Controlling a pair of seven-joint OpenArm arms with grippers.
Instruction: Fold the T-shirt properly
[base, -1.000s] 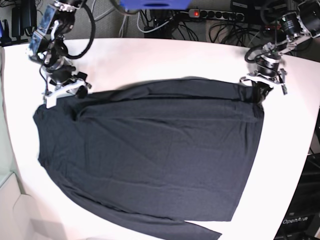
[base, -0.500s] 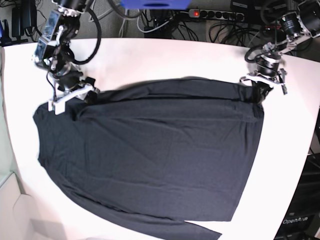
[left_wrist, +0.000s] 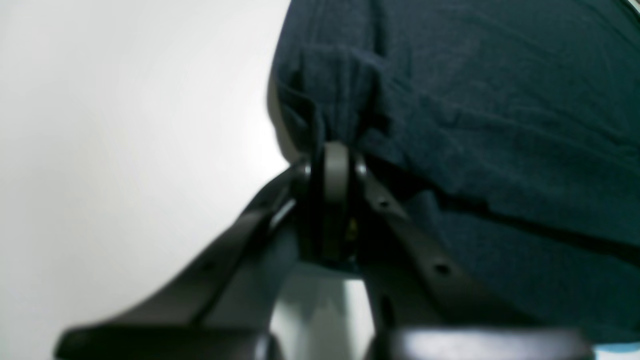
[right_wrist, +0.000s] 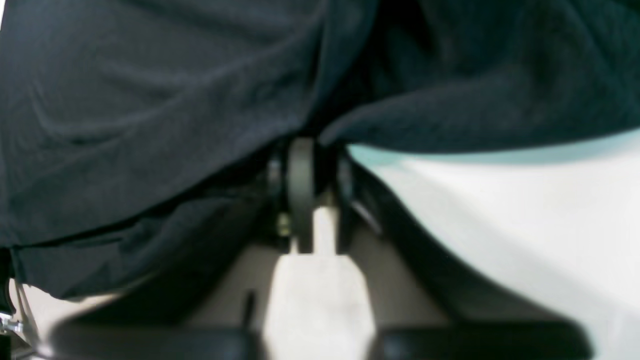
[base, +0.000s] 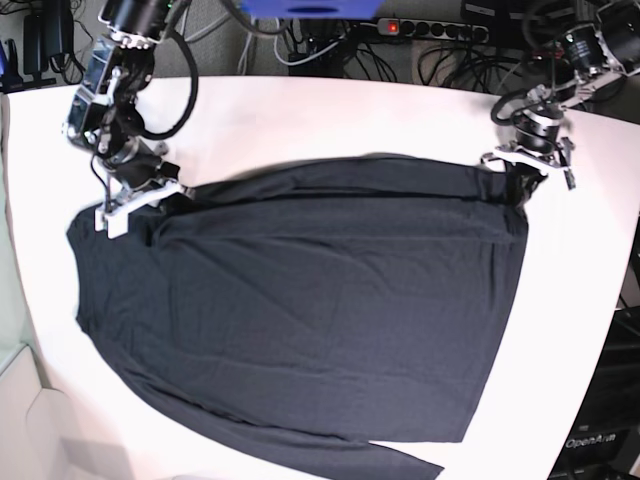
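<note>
Right now you are looking at the T-shirt (base: 300, 310) lying spread flat over most of the white table (base: 330, 115), with its far edge running between your two arms and one long sleeve trailing off toward the near right edge of the base view

Your left gripper (base: 527, 180) is sitting at the far right corner of the shirt, and in the left wrist view its jaws are pressed together on a bunched fold of the dark navy cloth (left_wrist: 450, 100), with the fabric puckering just above the fingertips (left_wrist: 336, 165) and bare table showing to the left of them

Your right gripper (base: 135, 197) is sitting at the far left corner, angled down onto the shirt's edge. In the right wrist view its jaws are also drawn together, and the cloth (right_wrist: 150, 100) is draping over and around the fingertips (right_wrist: 301, 165), so they are pinching the shirt's edge there; the table is showing pale on the right of that view

Beyond the far edge of the table, a tangle of black cables (base: 440, 50) and a power strip (base: 440, 30) with a red light are lying in the background
</note>
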